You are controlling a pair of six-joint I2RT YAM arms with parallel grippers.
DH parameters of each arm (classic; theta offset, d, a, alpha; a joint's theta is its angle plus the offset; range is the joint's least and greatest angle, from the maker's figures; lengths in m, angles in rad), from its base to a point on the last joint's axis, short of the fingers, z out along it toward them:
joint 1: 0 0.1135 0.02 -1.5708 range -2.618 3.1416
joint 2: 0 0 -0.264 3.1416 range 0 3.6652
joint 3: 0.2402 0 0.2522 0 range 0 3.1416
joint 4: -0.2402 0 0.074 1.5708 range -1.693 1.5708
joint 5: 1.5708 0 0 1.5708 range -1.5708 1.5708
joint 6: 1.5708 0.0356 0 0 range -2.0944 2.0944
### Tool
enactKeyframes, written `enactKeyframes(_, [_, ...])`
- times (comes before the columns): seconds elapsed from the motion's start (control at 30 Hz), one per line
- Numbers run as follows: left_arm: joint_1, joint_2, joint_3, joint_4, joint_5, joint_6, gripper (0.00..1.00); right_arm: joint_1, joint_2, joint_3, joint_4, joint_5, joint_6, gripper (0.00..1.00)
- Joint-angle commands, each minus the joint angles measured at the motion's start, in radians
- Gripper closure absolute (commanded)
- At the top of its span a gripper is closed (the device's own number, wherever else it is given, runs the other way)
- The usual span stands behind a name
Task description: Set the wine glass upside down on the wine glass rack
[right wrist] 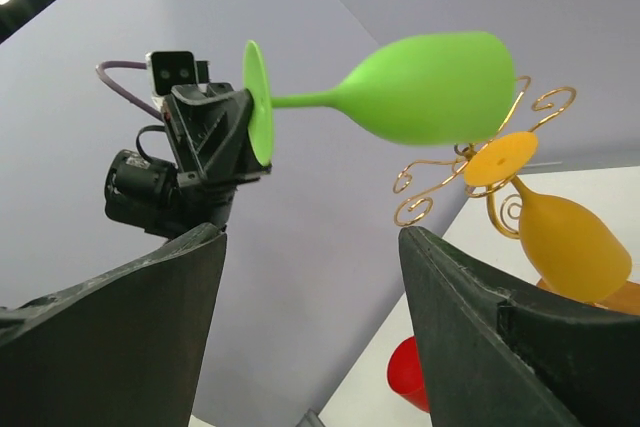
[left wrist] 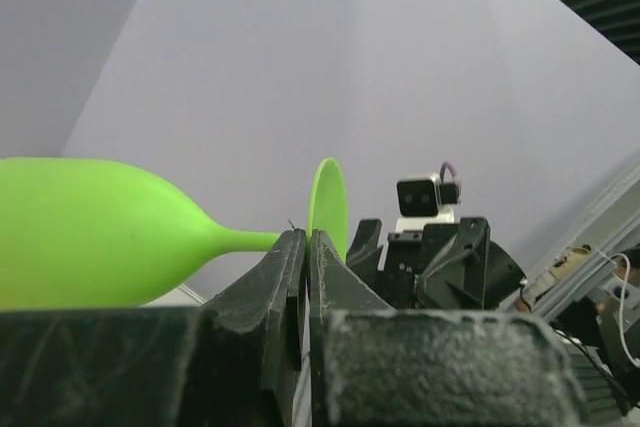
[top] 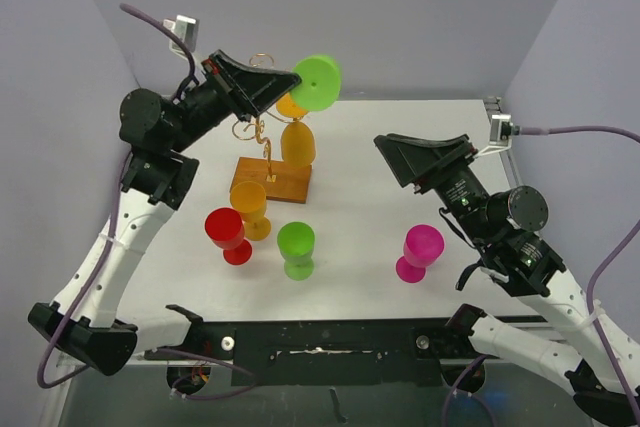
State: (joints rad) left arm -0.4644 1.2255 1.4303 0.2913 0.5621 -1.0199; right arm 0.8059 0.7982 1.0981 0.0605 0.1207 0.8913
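The white surface (top: 400, 207) shows whole only from the top camera. The left arm (top: 150, 147) rises over its far left corner, close to the left wall (top: 50, 67). The right arm (top: 500, 217) hangs over the right half. The wine glass rack (top: 262, 135) stands left of centre toward the back, on its wooden base (top: 285, 185). An orange glass (top: 298, 143) hangs bowl-down from it. A broad bare stretch lies between the rack and the right arm, and more runs behind to the back wall (top: 420, 17).

Four glasses stand upright in front. A yellow-orange glass (top: 250, 205) is just beside the base, and a red glass (top: 228, 234) is close by it. A second green glass (top: 296, 247) is near the middle, and a magenta glass (top: 420, 250) stands well apart on the right.

From above, only the round foot of the green wine glass (right wrist: 430, 87) shows. The right wrist camera shows it lying sideways in the air, its bowl overlapping the rack's top scrolls. Whether they touch cannot be told.

The left wrist camera alone shows the grip. The left pincer (left wrist: 305, 245) is clamped on the rim of the foot, with the bowl pointing away to one side. The right pincer (right wrist: 310, 247) stands wide and holds nothing, well apart from the glass.
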Motion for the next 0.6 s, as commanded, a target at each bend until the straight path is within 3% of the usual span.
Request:
enactKeyframes(0.0, [0.096,0.029,0.122,0.000,0.041,0.024,1.00,0.003,-0.034,-0.045,0.054,0.062,-0.058,0.29])
enactKeyframes(0.37, [0.508,-0.034,0.069,-0.192,-0.210,0.142,1.00,0.003,-0.012,-0.021,-0.022,0.077,-0.167,0.28])
enactKeyframes(0.57, [0.596,-0.052,-0.046,-0.203,-0.243,0.078,1.00,0.003,0.003,0.005,-0.119,0.189,-0.152,0.29])
